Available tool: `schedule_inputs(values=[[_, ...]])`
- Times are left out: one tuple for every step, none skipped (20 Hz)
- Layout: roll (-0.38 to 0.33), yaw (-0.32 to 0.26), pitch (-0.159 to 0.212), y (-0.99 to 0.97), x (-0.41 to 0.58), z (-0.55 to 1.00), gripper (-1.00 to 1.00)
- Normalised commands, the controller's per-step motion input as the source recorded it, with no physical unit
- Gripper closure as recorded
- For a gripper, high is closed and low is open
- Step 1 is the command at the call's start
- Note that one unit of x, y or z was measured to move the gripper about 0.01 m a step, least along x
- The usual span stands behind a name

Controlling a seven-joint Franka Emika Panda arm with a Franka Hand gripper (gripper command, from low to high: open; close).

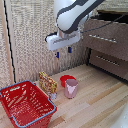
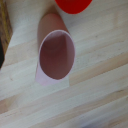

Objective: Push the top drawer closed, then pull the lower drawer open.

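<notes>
The top drawer (image 1: 109, 36) is a wide brown wood-grain front at the exterior view's right, with a slim silver bar handle (image 1: 102, 38). It stands pulled out, with a dark gap showing above it. Below it sits the lower drawer (image 1: 111, 64), slightly darker, with its own silver handle (image 1: 107, 60). My gripper (image 1: 63, 52) hangs in the air to the left of the drawers, apart from them, open with nothing between its fingers. It points down over a pink cup. The wrist view shows no fingers.
A pink cup (image 1: 71, 88) (image 2: 56, 52) stands on the wooden floor under the gripper, with a red bowl (image 1: 65, 79) (image 2: 73, 5) just behind it. A snack bag (image 1: 47, 83) leans beside them. A red basket (image 1: 25, 102) sits at the exterior view's lower left.
</notes>
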Motion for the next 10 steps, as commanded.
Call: schedule_inputs(values=[[-0.354,0.144,-0.009,0.00,-0.011,0.12,-1.00],[-0.357,0.142,-0.003,0.00,-0.026,0.11,-1.00],[-0.359,0.142,0.000,0.00,-0.043,0.09,-1.00],[-0.362,0.142,0.000,0.00,-0.057,0.09,-1.00],[-0.363,0.142,0.000,0.00,-0.069,0.09,-1.00],[-0.363,0.142,0.000,0.00,-0.080,0.08,-1.00],[-0.365,0.142,0.000,0.00,-0.097,0.08,-1.00],[-0.366,0.144,0.000,-0.01,-0.117,0.07,-1.00],[-0.370,0.142,0.000,-0.01,-0.126,0.06,-1.00],[-0.373,0.139,0.000,-0.01,-0.129,0.05,-1.00]])
